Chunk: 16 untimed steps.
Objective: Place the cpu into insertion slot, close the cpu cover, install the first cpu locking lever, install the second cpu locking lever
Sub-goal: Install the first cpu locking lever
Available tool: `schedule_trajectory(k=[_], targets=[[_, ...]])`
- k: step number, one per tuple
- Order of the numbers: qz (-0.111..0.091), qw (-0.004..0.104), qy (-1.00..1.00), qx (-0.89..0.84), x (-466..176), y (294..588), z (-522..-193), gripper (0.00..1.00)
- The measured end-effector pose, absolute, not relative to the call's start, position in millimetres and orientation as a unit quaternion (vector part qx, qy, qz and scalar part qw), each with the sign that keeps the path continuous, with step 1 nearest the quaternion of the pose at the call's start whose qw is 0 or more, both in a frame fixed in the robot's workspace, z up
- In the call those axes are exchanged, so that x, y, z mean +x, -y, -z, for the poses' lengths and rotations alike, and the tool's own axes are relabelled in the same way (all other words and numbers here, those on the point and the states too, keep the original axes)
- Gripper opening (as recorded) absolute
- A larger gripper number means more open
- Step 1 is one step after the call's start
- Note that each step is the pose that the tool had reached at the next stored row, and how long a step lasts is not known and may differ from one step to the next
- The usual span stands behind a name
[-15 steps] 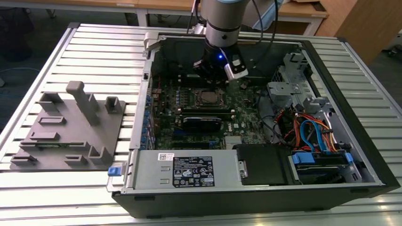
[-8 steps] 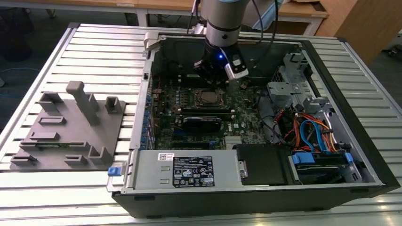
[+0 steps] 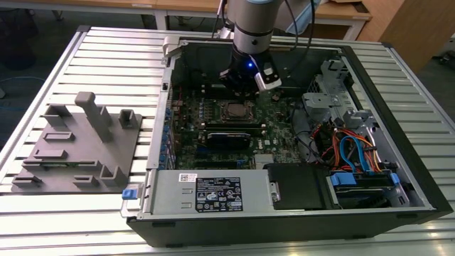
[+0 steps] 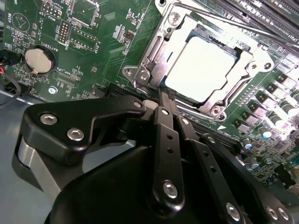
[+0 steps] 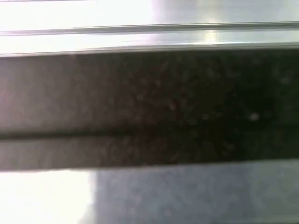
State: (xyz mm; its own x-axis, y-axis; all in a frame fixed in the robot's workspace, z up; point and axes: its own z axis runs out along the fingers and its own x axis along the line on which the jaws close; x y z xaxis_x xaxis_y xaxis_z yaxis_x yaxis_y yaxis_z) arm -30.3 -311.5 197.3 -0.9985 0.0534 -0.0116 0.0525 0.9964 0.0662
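Note:
The cpu (image 4: 205, 67), a flat square with a pale grey metal top, lies in the insertion slot (image 4: 215, 111) on the green board. The silvery cpu cover (image 4: 156, 51) lies flat around it as a frame. A thin lever rod (image 4: 243, 27) runs along the socket's far side. My gripper (image 4: 161, 93) is shut, and its black fingers (image 4: 164, 135) meet right at the middle of the socket's near side. I see nothing held between them. In the exterior view the gripper (image 3: 245, 88) hangs inside the open computer case just behind the insertion slot (image 3: 235, 110).
A grey power-supply box (image 3: 206, 192) stands at the case's front, with cables (image 3: 355, 149) and a drive cage on the exterior view's right. A grey fixture plate (image 3: 78, 144) lies on the slatted table to the left. Long black slots (image 4: 261, 14) and a coin battery (image 4: 37, 60) flank the socket.

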Motion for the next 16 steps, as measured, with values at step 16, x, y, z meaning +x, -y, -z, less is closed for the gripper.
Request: schedule_trajectory(k=[16], targets=[[-0.051,0.005,-0.998,0.027,-31.1,313.5,-195.7,0.10]])
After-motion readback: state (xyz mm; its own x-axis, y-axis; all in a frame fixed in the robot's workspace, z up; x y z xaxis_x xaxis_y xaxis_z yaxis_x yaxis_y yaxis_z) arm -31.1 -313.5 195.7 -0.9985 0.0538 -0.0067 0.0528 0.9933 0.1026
